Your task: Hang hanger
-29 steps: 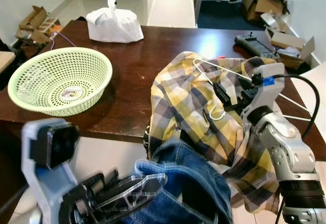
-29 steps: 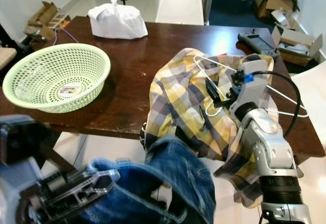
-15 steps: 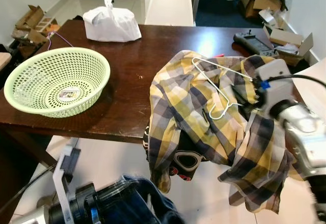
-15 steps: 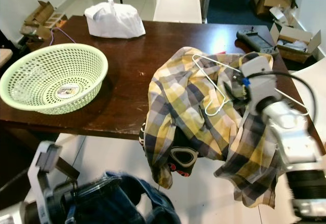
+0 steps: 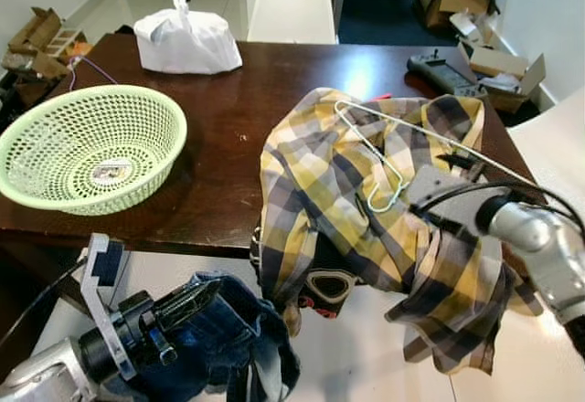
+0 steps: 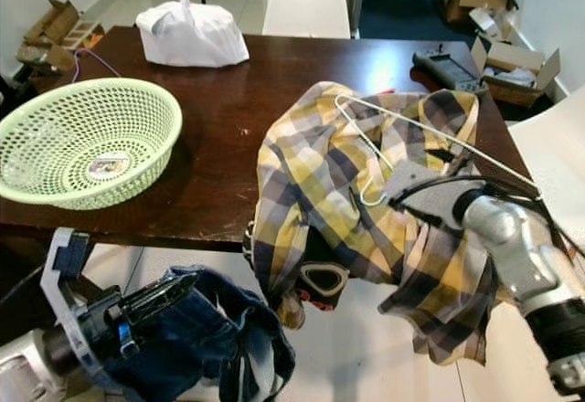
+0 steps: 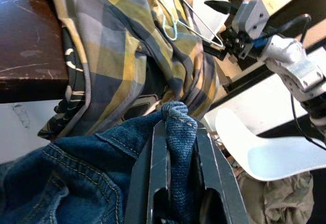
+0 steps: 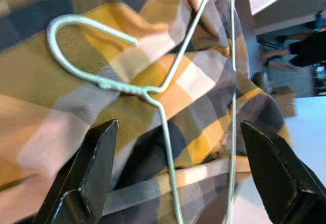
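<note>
A white wire hanger [image 5: 384,151] lies flat on a yellow and grey plaid shirt [image 5: 306,178] that drapes over the front edge of the dark table [image 5: 242,91]. My right gripper [image 8: 178,127] is open. Its two black fingers [image 8: 97,168] stand wide apart on either side of the hanger's neck [image 8: 163,112], just below the hook [image 8: 81,28]. The right arm [image 5: 526,233] reaches in from the right over the shirt. Low at the left, my left gripper [image 7: 179,127] is shut on a bunch of blue jeans [image 5: 210,343] below the table's edge.
A light green mesh basket [image 5: 87,142] sits on the table's left. A tied white bag [image 5: 187,41] is at the back, a white chair [image 5: 292,5] behind it. A black controller [image 5: 443,71] lies far right, with cardboard boxes [image 5: 498,59] beyond. A dark printed garment [image 5: 329,288] hangs under the shirt.
My left gripper has dropped with the jeans from high before the camera to the lower left. My right arm has sunk lower beside the hanger's hook. The camera has shifted slightly.
</note>
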Robot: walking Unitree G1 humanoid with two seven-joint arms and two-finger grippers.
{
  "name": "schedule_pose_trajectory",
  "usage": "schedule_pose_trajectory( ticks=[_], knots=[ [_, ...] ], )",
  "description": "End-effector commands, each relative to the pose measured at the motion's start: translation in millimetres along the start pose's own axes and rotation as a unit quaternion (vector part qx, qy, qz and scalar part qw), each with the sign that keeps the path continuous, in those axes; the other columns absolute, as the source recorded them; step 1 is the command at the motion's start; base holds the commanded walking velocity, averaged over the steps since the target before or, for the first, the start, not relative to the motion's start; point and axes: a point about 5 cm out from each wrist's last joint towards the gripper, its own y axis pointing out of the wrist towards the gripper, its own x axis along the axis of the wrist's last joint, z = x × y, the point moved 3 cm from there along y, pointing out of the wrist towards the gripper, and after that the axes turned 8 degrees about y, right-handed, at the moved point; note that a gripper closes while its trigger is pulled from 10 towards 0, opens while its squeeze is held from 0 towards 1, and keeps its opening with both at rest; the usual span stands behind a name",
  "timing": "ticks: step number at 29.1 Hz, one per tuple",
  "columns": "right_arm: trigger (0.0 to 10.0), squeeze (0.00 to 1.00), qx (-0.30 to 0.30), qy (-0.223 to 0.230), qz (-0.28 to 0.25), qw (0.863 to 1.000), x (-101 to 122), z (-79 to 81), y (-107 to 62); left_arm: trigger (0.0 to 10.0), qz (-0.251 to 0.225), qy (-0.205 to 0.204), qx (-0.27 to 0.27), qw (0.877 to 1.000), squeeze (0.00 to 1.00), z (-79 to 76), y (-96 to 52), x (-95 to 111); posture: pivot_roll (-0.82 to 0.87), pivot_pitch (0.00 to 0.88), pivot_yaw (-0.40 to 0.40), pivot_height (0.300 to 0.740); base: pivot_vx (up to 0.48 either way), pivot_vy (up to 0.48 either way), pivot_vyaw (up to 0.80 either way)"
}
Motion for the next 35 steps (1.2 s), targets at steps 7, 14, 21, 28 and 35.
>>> schedule_pose_trajectory(
  ticks=[7, 14, 21, 28, 35],
  knots=[
    [10.0, 0.0, -0.019, -0.066, 0.024, 0.997, -0.9, 9.6, 12.7, 10.0, -0.02, 0.001, 0.001, 1.0, 0.0, 1.2, 5.8, -2.0, 0.01, 0.171, -0.012, 0.74, 0.0, 0.0, 0.0],
    [10.0, 0.0, -0.035, -0.098, 0.044, 0.994, -2.6, 10.3, 19.1, 10.0, -0.028, 0.007, -0.005, 1.0, 0.0, 0.1, 7.9, 0.9, 0.01, 0.177, -0.014, 0.74, 0.0, 0.0, 0.0],
    [10.0, 0.0, -0.054, -0.126, 0.077, 0.988, -13.3, -0.4, 18.5, 10.0, -0.033, 0.013, -0.009, 0.999, 0.0, -1.8, 8.3, 3.4, 0.01, 0.183, -0.015, 0.74, 0.0, 0.0, 0.0],
    [10.0, 0.0, -0.049, -0.13, 0.081, 0.987, -14.9, 2.0, 19.1, 10.0, -0.033, 0.014, -0.009, 0.999, 0.0, -2.1, 8.7, 3.7, 0.01, 0.183, -0.015, 0.74, 0.0, 0.0, 0.0],
    [10.0, 0.0, -0.071, -0.119, 0.104, 0.985, -21.8, 4.1, 22.6, 10.0, -0.036, 0.017, -0.011, 0.999, 0.0, -3.6, 8.9, 4.9, 0.01, 0.188, -0.021, 0.74, 0.0, 0.0, 0.0]
  ],
)
